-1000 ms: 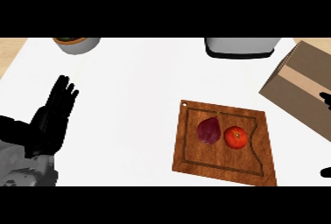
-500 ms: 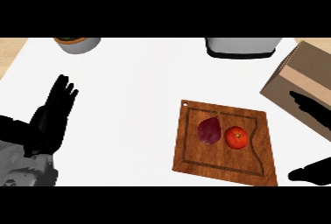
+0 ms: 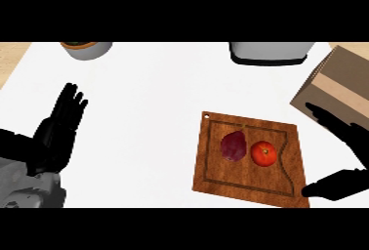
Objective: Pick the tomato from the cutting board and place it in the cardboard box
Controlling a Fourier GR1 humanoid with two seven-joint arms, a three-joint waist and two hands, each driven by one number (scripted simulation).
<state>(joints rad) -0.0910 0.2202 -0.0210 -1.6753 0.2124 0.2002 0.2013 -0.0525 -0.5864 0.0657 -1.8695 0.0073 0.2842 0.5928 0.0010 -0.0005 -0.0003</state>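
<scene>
A red tomato (image 3: 264,153) lies on the wooden cutting board (image 3: 249,183), right of a dark purple vegetable (image 3: 233,145). The cardboard box (image 3: 339,89) stands at the right edge, behind the board. My right hand (image 3: 353,146) comes in from the right, open, its fingers stretched over the box's near corner and its thumb at the board's lower right corner. It is apart from the tomato, to its right. My left hand (image 3: 60,122) rests open at the left, fingers up.
A grey bowl with an orange rim (image 3: 88,49) sits at the back left. A grey appliance (image 3: 271,52) stands at the back, left of the box. White counter lies between the left hand and the board.
My right hand has come further in from the right edge, leftward toward the board. The left hand, tomato and board have not moved.
</scene>
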